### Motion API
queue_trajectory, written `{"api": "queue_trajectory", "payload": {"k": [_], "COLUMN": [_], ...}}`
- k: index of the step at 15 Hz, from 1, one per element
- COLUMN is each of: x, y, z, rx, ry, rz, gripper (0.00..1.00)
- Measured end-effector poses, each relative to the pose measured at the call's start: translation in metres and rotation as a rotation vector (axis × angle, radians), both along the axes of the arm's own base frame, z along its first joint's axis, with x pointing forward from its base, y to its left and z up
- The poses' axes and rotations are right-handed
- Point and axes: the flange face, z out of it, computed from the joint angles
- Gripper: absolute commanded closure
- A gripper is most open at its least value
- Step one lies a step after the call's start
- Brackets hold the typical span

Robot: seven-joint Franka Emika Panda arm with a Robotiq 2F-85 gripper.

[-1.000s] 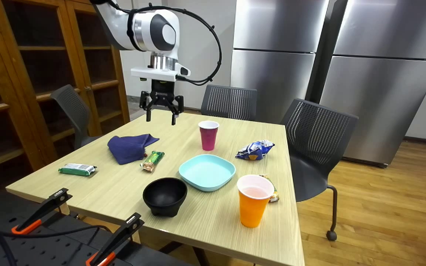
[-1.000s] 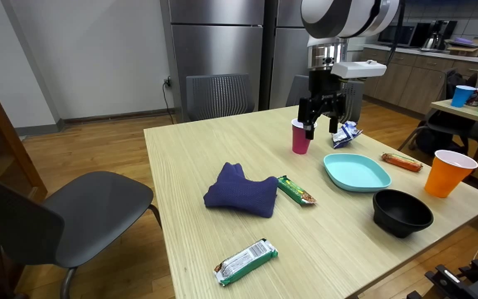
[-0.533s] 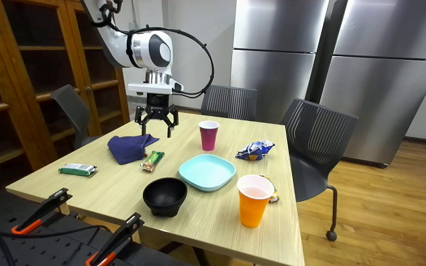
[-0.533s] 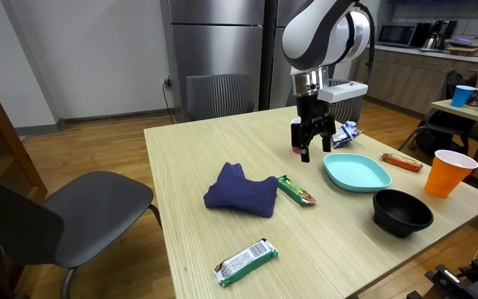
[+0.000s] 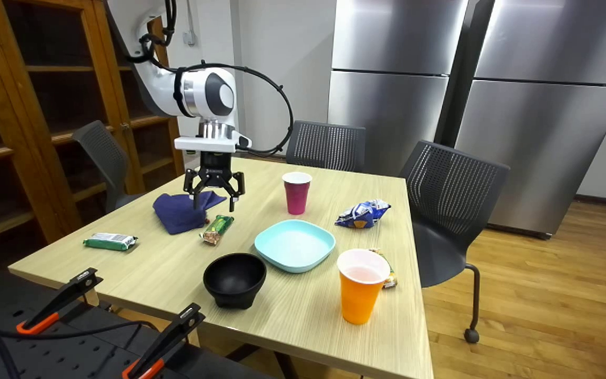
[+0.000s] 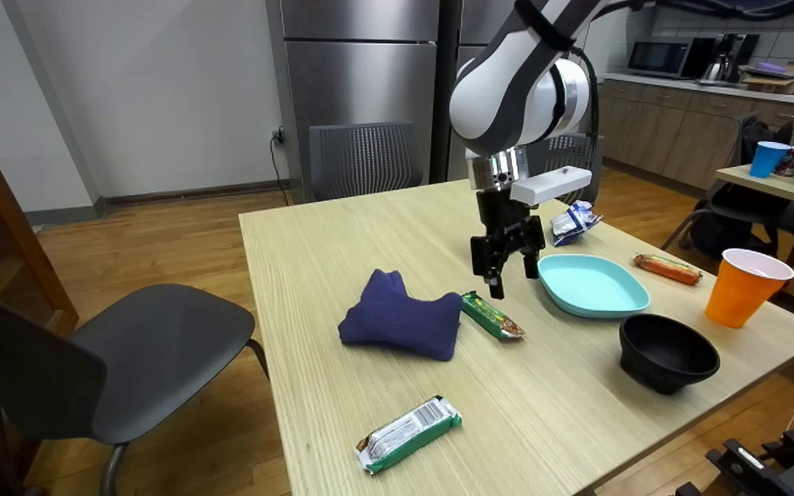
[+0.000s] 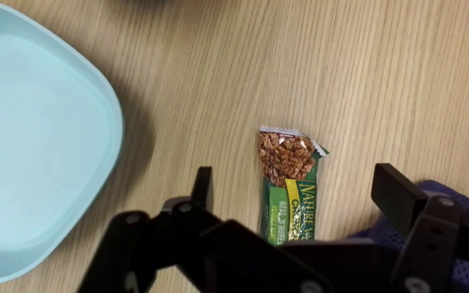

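Observation:
My gripper is open and empty above the table, pointing down. In the wrist view its two fingers stand wide apart, one on each side of a green granola bar lying on the table below. The lower end of the bar is hidden behind the gripper. The bar also shows in both exterior views. A crumpled purple cloth lies beside the bar, partly behind the right finger in the wrist view. A light blue plate lies on the other side of the bar.
A magenta cup stands behind the plate, near a blue snack bag. A black bowl and an orange cup stand at the near side. Another bar lies by the orange cup. A green-white bar lies apart. Chairs surround the table.
My gripper has come down and moved toward the green granola bar, staying open. The magenta cup is now hidden behind it in an exterior view. The objects on the table have not moved.

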Motion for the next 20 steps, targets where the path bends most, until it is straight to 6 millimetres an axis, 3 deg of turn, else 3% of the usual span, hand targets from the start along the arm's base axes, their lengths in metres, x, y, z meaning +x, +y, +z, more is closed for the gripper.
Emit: {"api": "queue_trajectory", "payload": {"k": [8, 17, 20], "x": [0.014, 0.018, 0.016], "y": [0.016, 0.017, 0.018], "z": [-0.027, -0.030, -0.045], "rx": [-0.024, -0.029, -0.024], "ry": [-0.071, -0.078, -0.078], "rz": [-0.014, -0.017, -0.015], "gripper": [0.00, 0.00, 0.00]}}
